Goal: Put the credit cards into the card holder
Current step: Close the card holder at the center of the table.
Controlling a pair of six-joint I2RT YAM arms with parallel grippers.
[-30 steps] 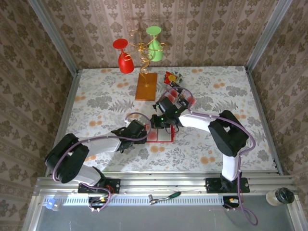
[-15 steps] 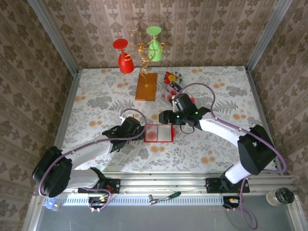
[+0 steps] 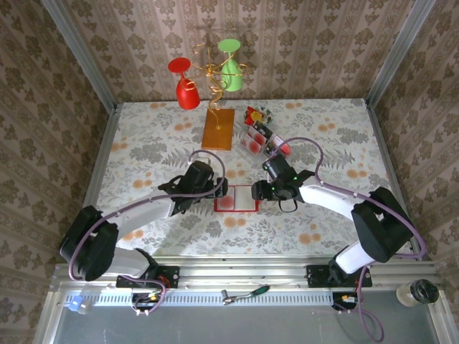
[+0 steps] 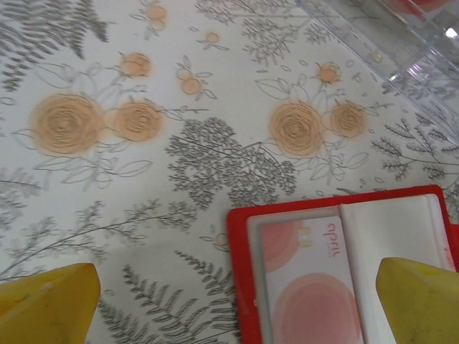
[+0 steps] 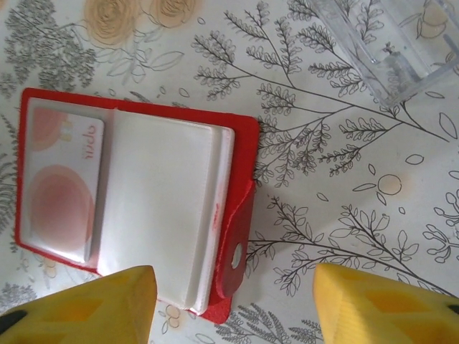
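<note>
1. Floral-print cloth covers the bench (image 3: pixel 143 136), and patterned wallpaper closes it in on three sides.
2. Your card holder (image 3: pixel 237 198) lies flat and open near the middle of the bench, between your two hands.
3. Your left hand (image 3: pixel 217 190) sits at the holder's left edge. In the left wrist view its yellow fingers (image 4: pixel 46 304) stand wide apart and grip nothing. One is over bare cloth and the other over the holder's right part.
4. Your right hand (image 3: pixel 261 191) sits at the holder's right edge. In the right wrist view its fingers (image 5: pixel 93 308) are also spread wide and hold nothing. One overlaps the holder's near edge and the other is over the cloth.
5. One credit card (image 5: pixel 61 186) rests in the holder's end pocket, beside a white stack of sleeves (image 5: pixel 165 208). A red flap with a snap (image 5: pixel 235 252) sticks out at the side.
6. More credit cards (image 3: pixel 252 142) lie farther back, beyond your right hand and near a red-and-yellow wrapper (image 3: pixel 254 115).
7. They rest in the clear plastic box (image 5: pixel 387 50) that the wrist views catch.
8. An orange-brown wooden slab (image 3: pixel 218 129) with a gold wire stand (image 3: pixel 211 72) stands at the back.
</note>
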